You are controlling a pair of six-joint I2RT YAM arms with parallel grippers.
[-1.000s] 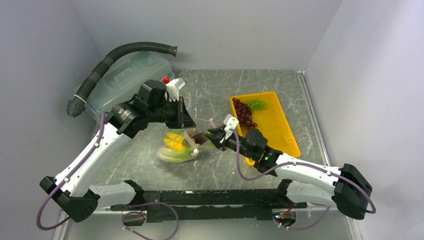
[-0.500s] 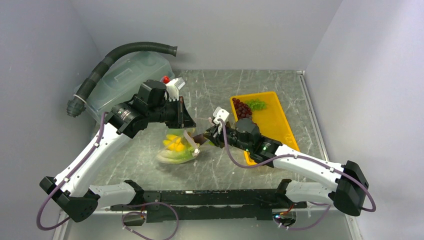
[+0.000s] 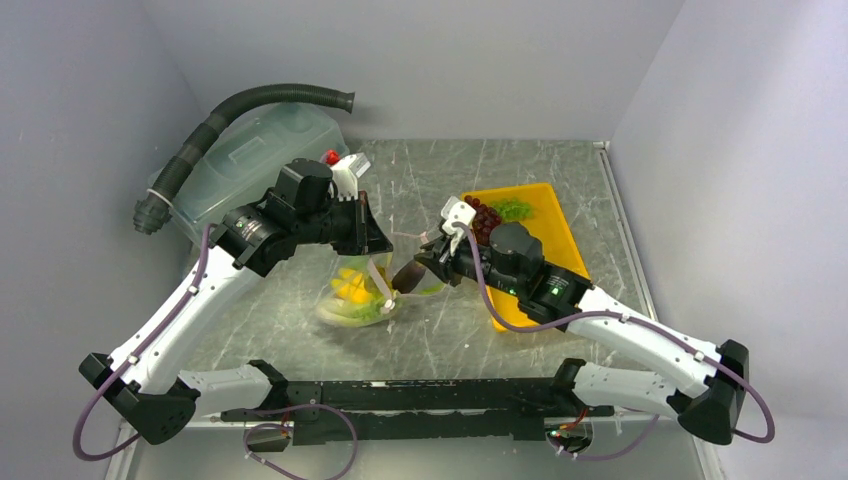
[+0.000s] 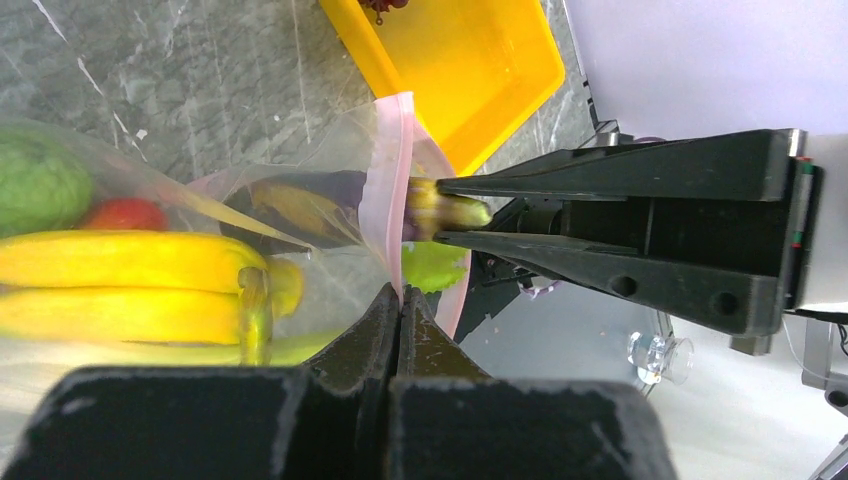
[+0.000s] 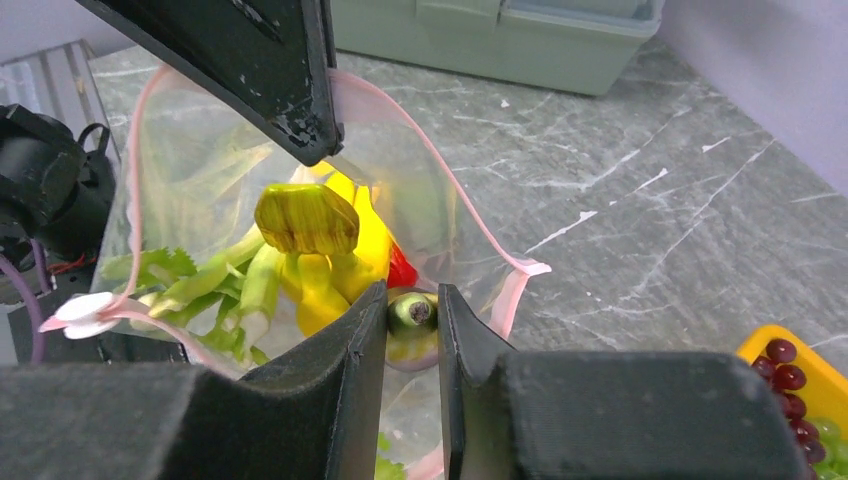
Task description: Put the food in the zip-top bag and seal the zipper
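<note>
The clear zip-top bag [image 3: 352, 303] lies mid-table with bananas [image 5: 320, 245], celery [image 5: 205, 280], a red pepper [image 5: 401, 270] and a round green vegetable [image 4: 35, 185] inside. My left gripper [image 3: 373, 247] is shut on the pink zipper strip [image 4: 383, 190] and holds the mouth up and open; its tips show in the left wrist view [image 4: 401, 296]. My right gripper [image 3: 427, 266] is shut on the green stem of the purple eggplant [image 3: 407, 279], whose body pokes into the bag mouth [image 4: 300, 200]. The stem sits between the fingers in the right wrist view [image 5: 413, 312].
A yellow tray [image 3: 552, 262] at the right holds dark grapes [image 3: 487, 222] and green ones [image 3: 515, 209]. A translucent lidded tub [image 3: 245, 160] with a black corrugated hose [image 3: 230, 108] stands at the back left. Grey walls enclose the table.
My right wrist has risen, tilting the eggplant down-left into the bag mouth. My left gripper has kept its hold on the bag edge.
</note>
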